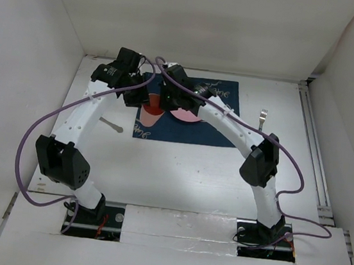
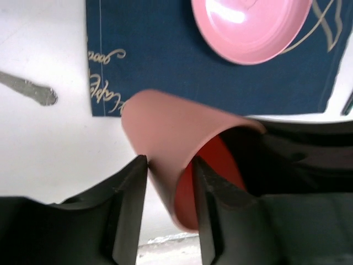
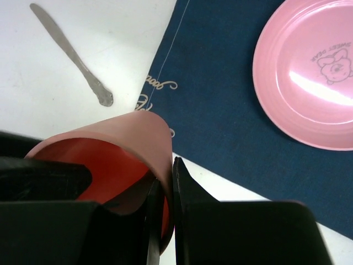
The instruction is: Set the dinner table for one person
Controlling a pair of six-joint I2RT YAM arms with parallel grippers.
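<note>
A pink cup with a red inside (image 1: 152, 111) hangs tilted between both grippers, above the near left corner of the navy placemat (image 1: 220, 125) on the white dinner table (image 1: 178, 171). My right gripper (image 3: 167, 187) is shut on the cup's (image 3: 127, 138) wall, one finger inside and one outside. My left gripper (image 2: 170, 165) straddles the opposite wall of the cup (image 2: 171, 132) with its jaws apart and a gap showing. A pink plate (image 1: 183, 116) lies on the placemat.
A knife (image 1: 111, 125) lies on the table left of the placemat and shows in the right wrist view (image 3: 71, 55). A fork (image 1: 263, 119) lies to the right of the placemat. Upright white panels stand along three table edges.
</note>
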